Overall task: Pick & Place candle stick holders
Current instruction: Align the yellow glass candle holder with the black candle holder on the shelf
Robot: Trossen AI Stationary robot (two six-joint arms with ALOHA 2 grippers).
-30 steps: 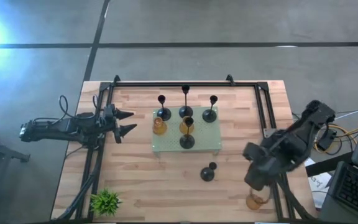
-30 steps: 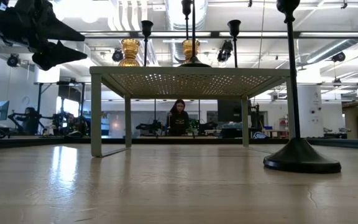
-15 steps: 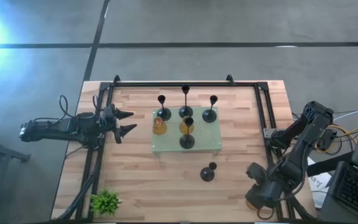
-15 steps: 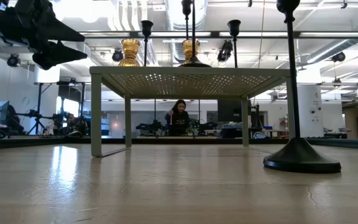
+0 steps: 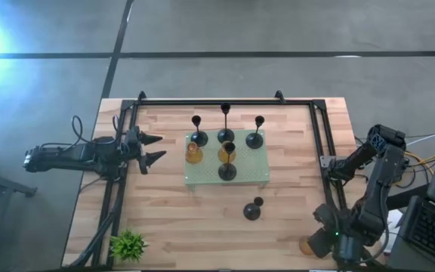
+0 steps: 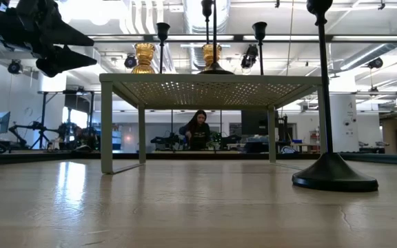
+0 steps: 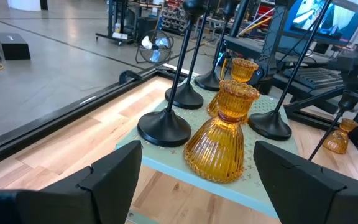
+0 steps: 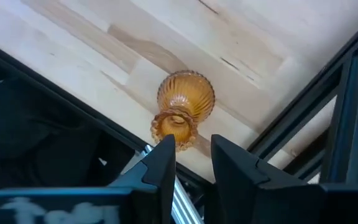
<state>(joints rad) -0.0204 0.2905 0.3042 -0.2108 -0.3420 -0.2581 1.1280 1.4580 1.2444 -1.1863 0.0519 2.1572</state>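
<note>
On the raised pale green mat [image 5: 244, 175] stand several black candle stick holders [image 5: 226, 136] and two amber ones [image 5: 194, 154], all on their bases. Another black holder [image 5: 252, 210] stands on the wood in front of the mat and shows in the low view as the black holder [image 6: 333, 172]. A third amber holder [image 8: 184, 102] stands upright near the table's near right corner. My right gripper [image 8: 193, 152] hangs above it, pointing down, open, with its fingers not yet around the holder's top. My left gripper [image 5: 153, 149] waits open at the table's left, level, facing the mat.
A black frame rail [image 5: 225, 102] runs around the table, and one bar [image 8: 347, 118] lies close beside the amber holder. A small green plant [image 5: 128, 244] stands at the near left corner. Bare wood lies between the mat and the near edge. A person [image 6: 198, 129] sits far behind the table.
My right gripper has swung toward the table's near right corner and come down, rolling its wrist, until it stands over the amber holder there. The holders have not moved.
</note>
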